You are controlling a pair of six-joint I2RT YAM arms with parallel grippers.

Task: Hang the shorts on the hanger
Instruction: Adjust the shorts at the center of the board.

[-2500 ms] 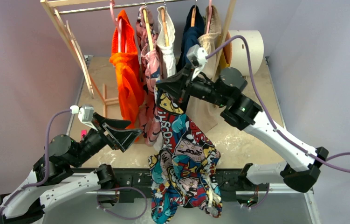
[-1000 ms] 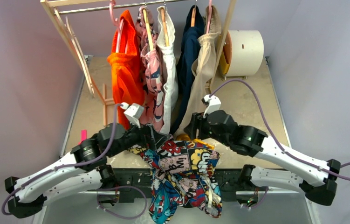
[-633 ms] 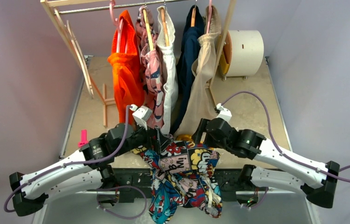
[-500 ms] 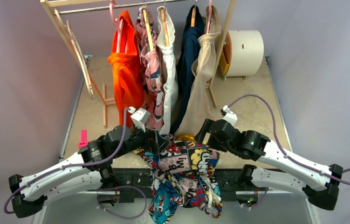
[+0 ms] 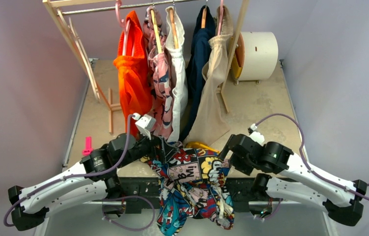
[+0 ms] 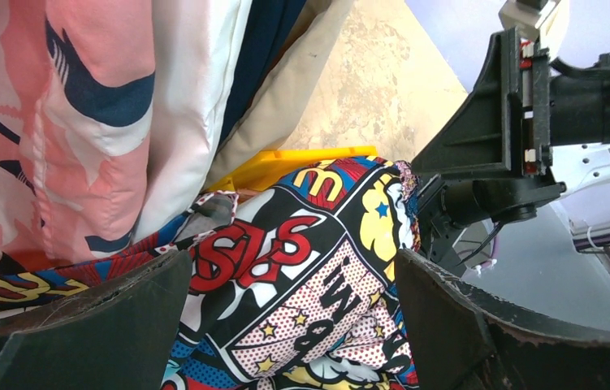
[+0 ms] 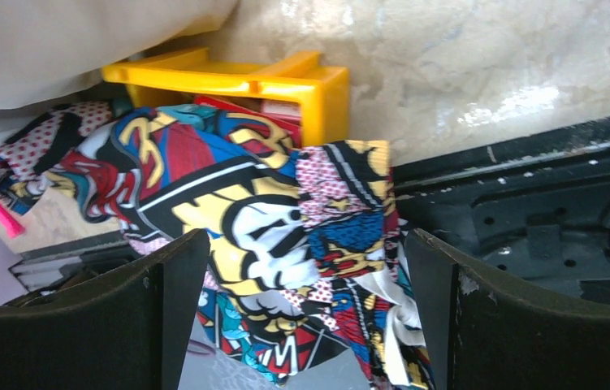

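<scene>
Your right end effector has backed off rightward, wide open and empty. The left end effector, likewise open and empty, is nearer the shorts, which drape over the worktop's near edge, long axis near-to-far.

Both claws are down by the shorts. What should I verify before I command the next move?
1. Left claw open: ok.
2. Right claw open: ok.
3. Shorts seen by both wrist cameras: ok.
4. Hanger in sight: ok; the top view shows several, all holding garments.
5. Shorts free of the yellow bin: cannot tell; they lie over it.
6. Left claw clear of the pink garment: not ok; it hangs close beside.
</scene>
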